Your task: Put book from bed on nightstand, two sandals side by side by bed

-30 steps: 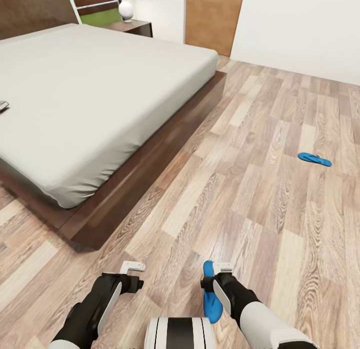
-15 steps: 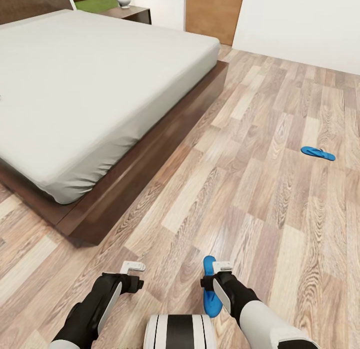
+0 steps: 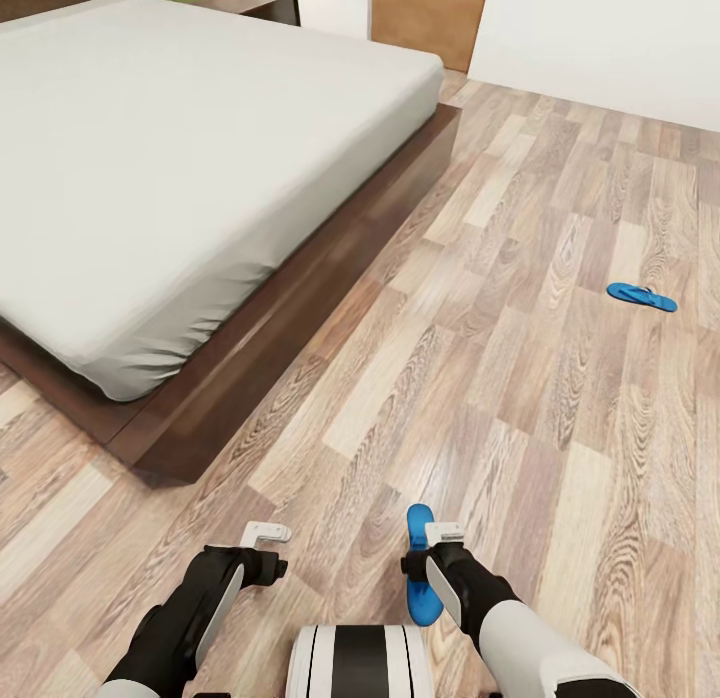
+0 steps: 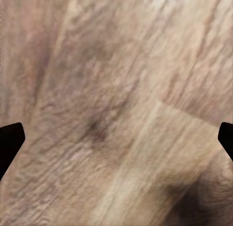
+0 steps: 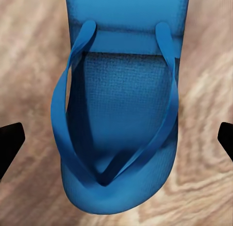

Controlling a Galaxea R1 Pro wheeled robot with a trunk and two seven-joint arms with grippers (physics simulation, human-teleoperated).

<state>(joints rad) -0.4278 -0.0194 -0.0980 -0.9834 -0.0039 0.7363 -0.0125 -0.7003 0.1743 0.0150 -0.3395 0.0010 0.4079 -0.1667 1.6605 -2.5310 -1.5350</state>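
A light wood-plank floor (image 3: 520, 378) spreads before us in the head view, with the big grey bed (image 3: 180, 158) on its dark frame at the left, a tan door (image 3: 430, 13) beyond, and a corner of the nightstand (image 3: 262, 0) at the top edge. One blue sandal (image 3: 641, 297) lies flat on the planks, well apart from the bed. The other sandal (image 3: 420, 568) is low in front of us at the right gripper (image 3: 432, 548), which is open above it. The left gripper (image 3: 262, 540) hangs empty nearby.

In the left wrist view we see plain floor (image 4: 116, 109) between two dark fingertips (image 4: 9, 141) standing wide apart.

In the right wrist view the sandal (image 5: 119, 119) faces us, straps up, against the wood; the fingertips (image 5: 10, 138) show at both edges.

We judge the grip a thin one on a soft sole: the sandal could swing or slip out as we travel. We cannot tell where the book lies.
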